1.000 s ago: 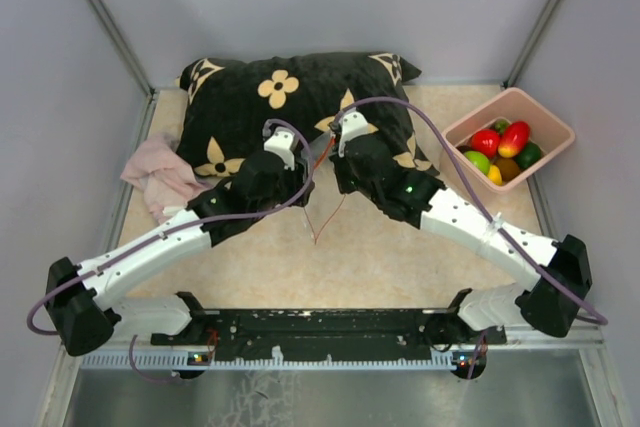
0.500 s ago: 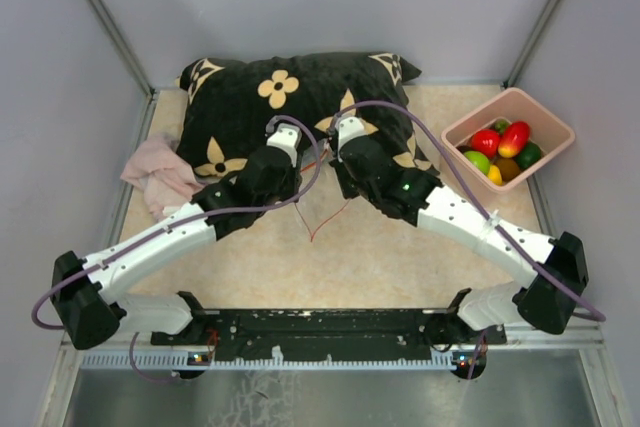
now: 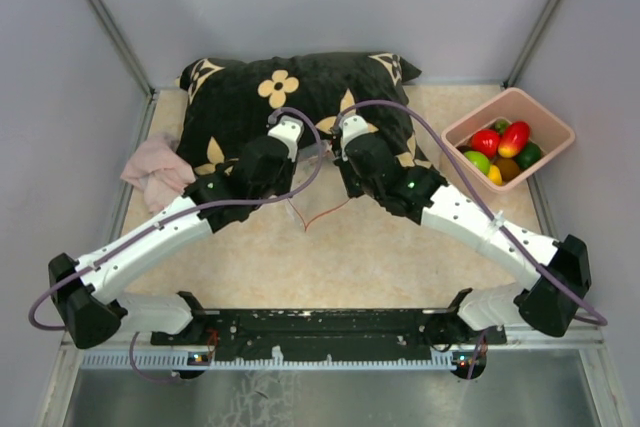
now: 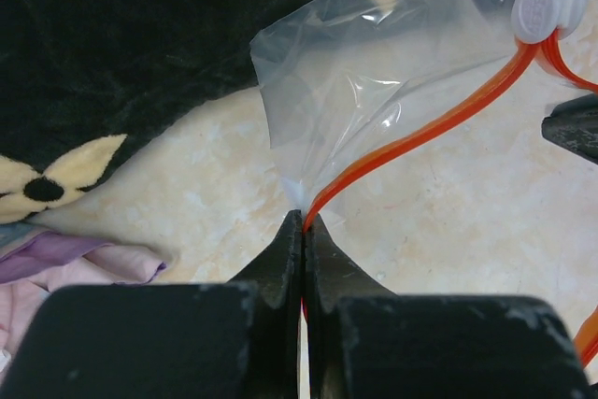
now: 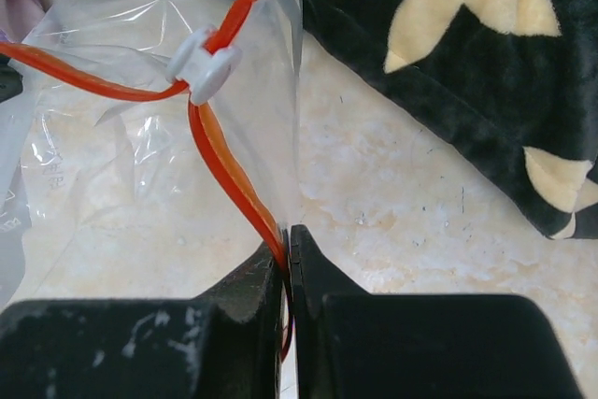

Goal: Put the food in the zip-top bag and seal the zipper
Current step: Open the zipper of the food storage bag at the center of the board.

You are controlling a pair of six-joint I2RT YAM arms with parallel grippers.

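Note:
The clear zip-top bag [image 4: 374, 91] hangs between my two grippers, just in front of the pillow. My left gripper [image 4: 304, 223] is shut on one stretch of its red-orange zipper [image 4: 439, 123]. My right gripper [image 5: 289, 233] is shut on another stretch of the zipper [image 5: 224, 161], below the white slider [image 5: 204, 63]. In the top view a loop of the zipper [image 3: 318, 215] sags between the arms. The food [image 3: 505, 139], red, green and yellow toy pieces, lies in the pink bin [image 3: 553, 125] at the right, away from both grippers.
A black pillow with cream flowers [image 3: 240, 97] fills the back of the table, close behind the bag. A pink cloth [image 3: 155, 175] lies bunched at the left edge. Grey walls close in the sides and the back.
My left gripper has moved a little away from the right one and shut on the zipper strip. The sagging loop of zipper has shifted a little. The right arm has hardly moved.

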